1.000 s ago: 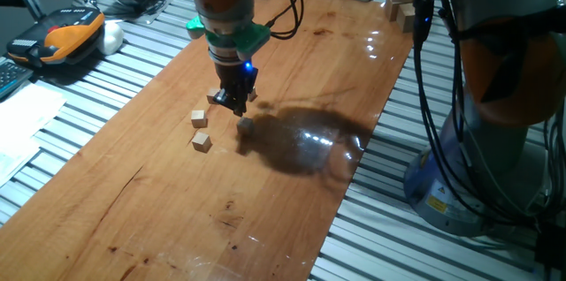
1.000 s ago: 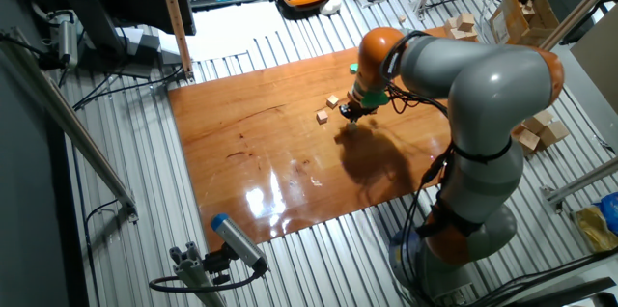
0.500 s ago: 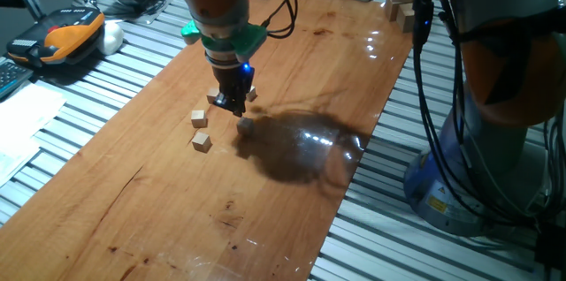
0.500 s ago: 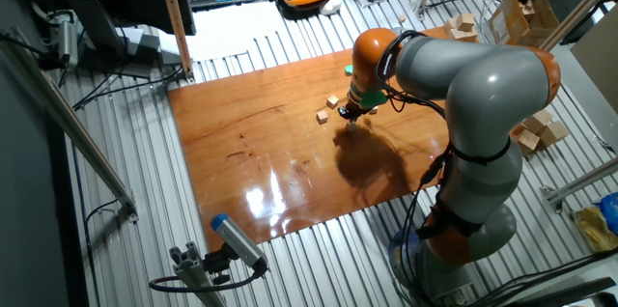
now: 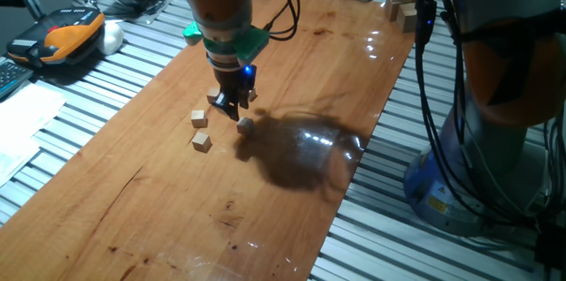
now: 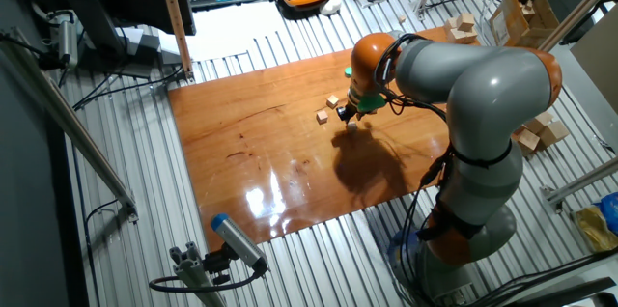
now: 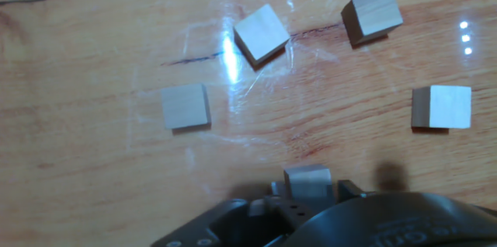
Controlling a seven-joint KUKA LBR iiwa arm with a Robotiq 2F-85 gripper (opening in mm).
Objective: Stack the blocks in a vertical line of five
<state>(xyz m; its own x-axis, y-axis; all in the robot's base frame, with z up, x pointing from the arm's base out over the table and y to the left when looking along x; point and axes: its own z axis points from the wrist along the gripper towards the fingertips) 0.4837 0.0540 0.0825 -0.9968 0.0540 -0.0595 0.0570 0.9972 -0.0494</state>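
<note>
Five tiny blocks [image 7: 186, 107] scattered flat, none stacked, mid-table [image 5: 292, 219], gripper [image 5: 233, 110] poised low over them — we cannot tell how its jaws stand.

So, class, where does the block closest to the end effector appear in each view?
One fixed view: the block sits mid-board, just right of the end effector.
The other fixed view: block just under the end effector.
Hand view: block at bottom centre.
Shared landmark: the end effector.
</note>
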